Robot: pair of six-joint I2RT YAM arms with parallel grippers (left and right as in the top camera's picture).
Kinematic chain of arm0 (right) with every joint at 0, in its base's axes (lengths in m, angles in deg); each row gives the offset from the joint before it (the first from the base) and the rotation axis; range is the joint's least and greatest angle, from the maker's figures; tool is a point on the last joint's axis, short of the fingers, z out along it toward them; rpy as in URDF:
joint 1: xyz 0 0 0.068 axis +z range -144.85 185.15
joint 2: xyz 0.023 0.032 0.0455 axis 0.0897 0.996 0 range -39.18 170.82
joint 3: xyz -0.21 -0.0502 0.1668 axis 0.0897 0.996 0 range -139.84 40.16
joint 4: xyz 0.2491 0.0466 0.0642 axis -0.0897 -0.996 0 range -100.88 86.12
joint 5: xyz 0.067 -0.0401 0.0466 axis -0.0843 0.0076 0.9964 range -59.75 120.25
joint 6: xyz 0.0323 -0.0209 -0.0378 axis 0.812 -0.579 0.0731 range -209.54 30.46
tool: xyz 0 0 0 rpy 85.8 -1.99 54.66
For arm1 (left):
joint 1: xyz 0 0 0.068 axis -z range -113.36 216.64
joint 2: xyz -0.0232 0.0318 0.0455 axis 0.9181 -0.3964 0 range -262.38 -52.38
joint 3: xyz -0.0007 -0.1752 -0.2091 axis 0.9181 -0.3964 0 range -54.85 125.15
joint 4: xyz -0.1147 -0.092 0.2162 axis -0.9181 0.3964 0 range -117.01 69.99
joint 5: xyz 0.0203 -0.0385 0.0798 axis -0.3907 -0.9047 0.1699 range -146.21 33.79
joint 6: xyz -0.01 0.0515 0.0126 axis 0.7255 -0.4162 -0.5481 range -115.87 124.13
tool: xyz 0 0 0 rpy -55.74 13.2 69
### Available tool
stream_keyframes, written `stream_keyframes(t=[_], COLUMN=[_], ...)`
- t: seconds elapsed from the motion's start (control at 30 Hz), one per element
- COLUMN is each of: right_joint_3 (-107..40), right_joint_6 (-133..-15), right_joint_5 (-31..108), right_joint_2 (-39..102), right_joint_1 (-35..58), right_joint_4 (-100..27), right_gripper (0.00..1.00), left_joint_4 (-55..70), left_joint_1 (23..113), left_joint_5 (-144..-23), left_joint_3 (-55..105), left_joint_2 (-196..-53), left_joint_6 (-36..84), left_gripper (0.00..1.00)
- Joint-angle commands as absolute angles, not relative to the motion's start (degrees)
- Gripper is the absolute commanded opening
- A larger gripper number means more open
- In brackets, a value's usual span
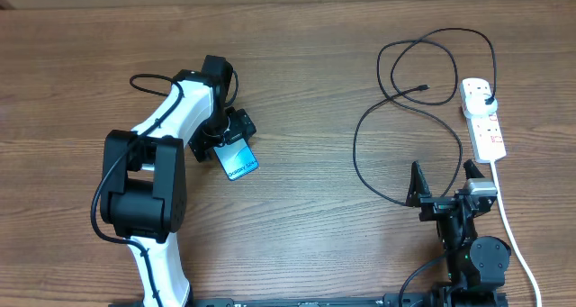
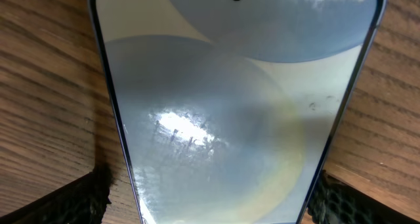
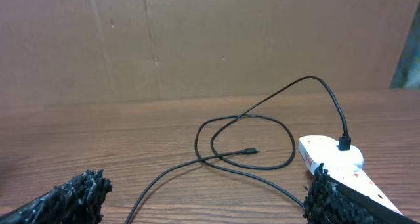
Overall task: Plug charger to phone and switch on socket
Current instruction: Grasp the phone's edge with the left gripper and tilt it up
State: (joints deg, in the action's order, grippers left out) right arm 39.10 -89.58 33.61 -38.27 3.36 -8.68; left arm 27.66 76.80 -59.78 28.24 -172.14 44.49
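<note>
The phone (image 1: 239, 160) lies flat on the wooden table with its light blue screen up, and it fills the left wrist view (image 2: 230, 106). My left gripper (image 1: 225, 143) hovers over its upper end, open, one finger (image 2: 65, 201) on each side of the phone. The white socket (image 1: 483, 118) lies at the right, with the charger's black plug (image 1: 487, 98) in its far end. The charger cable (image 1: 396, 82) loops to the left, its connector tip (image 3: 249, 152) free on the table. My right gripper (image 1: 444, 179) stands open and empty, below the socket (image 3: 328, 155).
The socket's thick white cord (image 1: 513, 230) runs down past the right arm's base toward the front edge. The charger's long loop (image 1: 360, 154) lies just left of my right gripper. A cardboard wall (image 3: 197, 40) stands behind the table.
</note>
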Motion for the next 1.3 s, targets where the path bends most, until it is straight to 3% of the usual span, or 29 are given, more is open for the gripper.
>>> stream_keyframes(t=[0.0,0.1,0.33,0.63,0.73,0.9,1.27], right_joint_3=[39.69,39.69,39.69,39.69,39.69,39.69,39.69], right_joint_6=[-89.84,-89.82,-89.82,-89.84,-89.82,-89.84,-89.82], right_joint_5=[32.87,32.87,32.87,32.87,32.87,32.87,32.87], right_joint_2=[-38.51,-38.51,-38.51,-38.51,-38.51,-38.51,-38.51], right_joint_1=[3.65,3.65,3.65,3.65,3.65,3.65,3.65], right_joint_4=[-8.52,-8.52,-8.52,-8.54,-8.52,-8.54,-8.54], right_gripper=[1.0,1.0,1.0,1.0,1.0,1.0,1.0], left_joint_4=[26.07,25.13,23.95,23.75,23.75,24.16,25.48], left_joint_1=[76.93,76.93,76.91,76.62,75.97,75.14,75.14], left_joint_5=[-60.79,-61.84,-63.76,-67.37,-72.13,-84.2,-94.86], left_joint_3=[25.18,23.95,23.21,23.36,23.89,24.72,24.72], left_joint_2=[-174.0,-174.0,-174.0,-174.0,-173.98,-173.98,-173.98], left_joint_6=[46.45,46.56,46.58,46.23,43.28,34.37,26.06], left_gripper=[1.0,1.0,0.85,0.81,0.75,0.75,0.73])
